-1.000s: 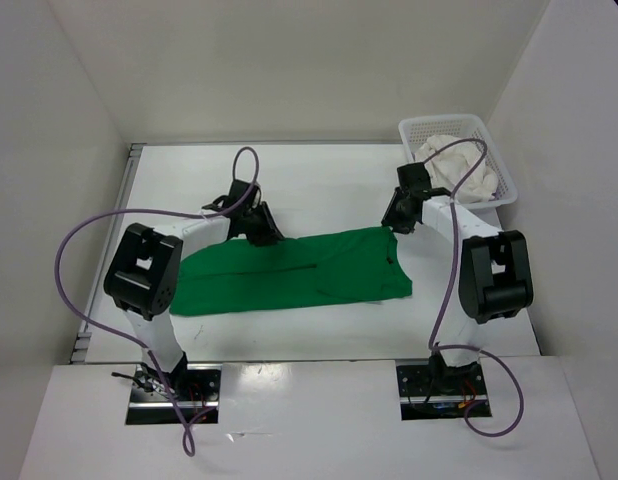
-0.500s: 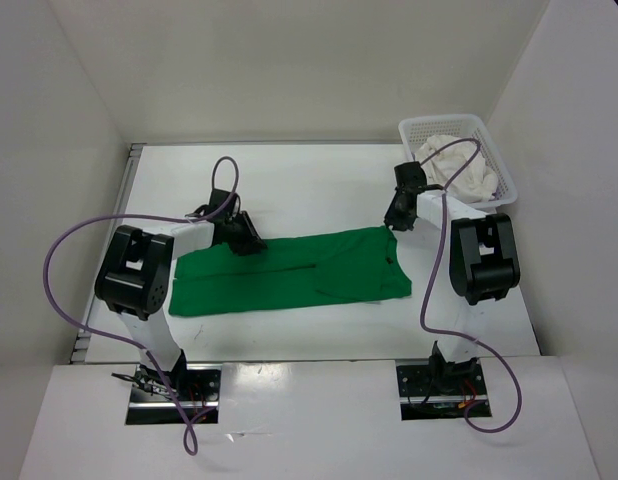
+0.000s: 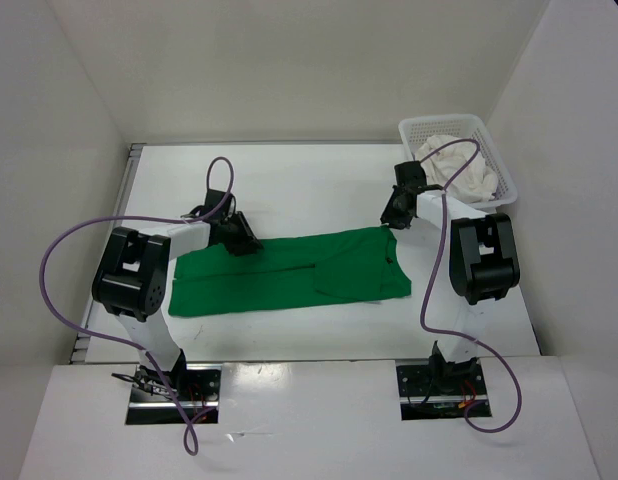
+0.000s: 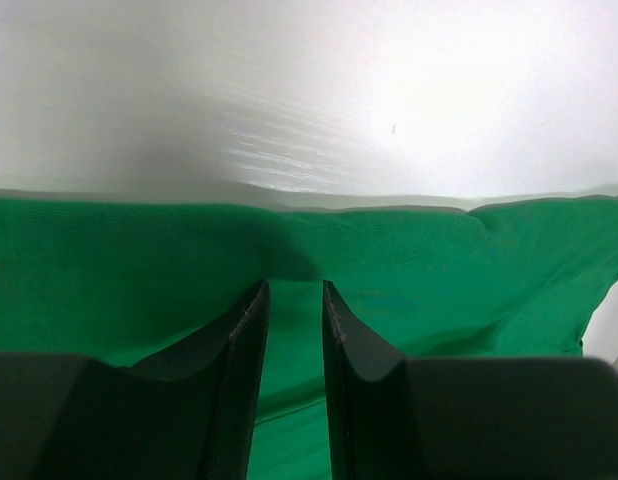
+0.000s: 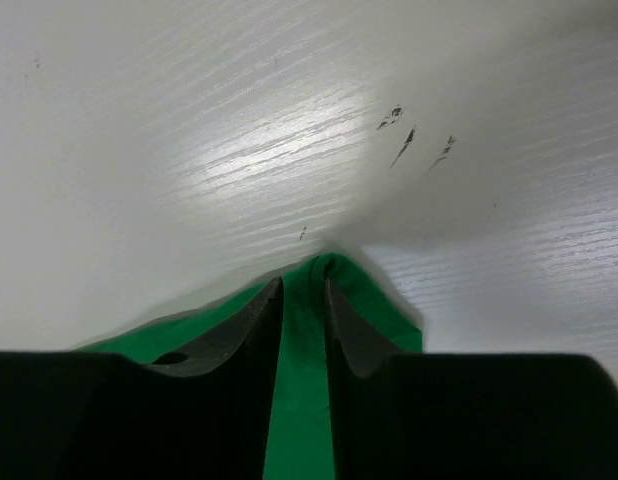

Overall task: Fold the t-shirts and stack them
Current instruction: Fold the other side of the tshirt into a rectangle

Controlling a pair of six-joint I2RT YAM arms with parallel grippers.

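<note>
The bright green t-shirt (image 3: pixel 299 272) lies flat as a long band across the middle of the table. My left gripper (image 3: pixel 239 243) is at its far edge near the left end, fingers part open over the green cloth (image 4: pixel 109 290) with nothing pinched between them (image 4: pixel 294 290). My right gripper (image 3: pixel 391 222) is at the shirt's far right corner and closing on that corner, which peaks up between the fingers (image 5: pixel 304 285). The white t-shirt (image 3: pixel 459 170) is bunched in the basket. The lavender shirt is out of view.
The white mesh basket (image 3: pixel 444 122) stands at the far right corner of the table. White walls enclose the table on three sides. Purple cables loop over both arms.
My left gripper has moved left along the shirt's far edge and settled low on the cloth. My right gripper has shifted slightly toward the far side at the shirt's corner.
</note>
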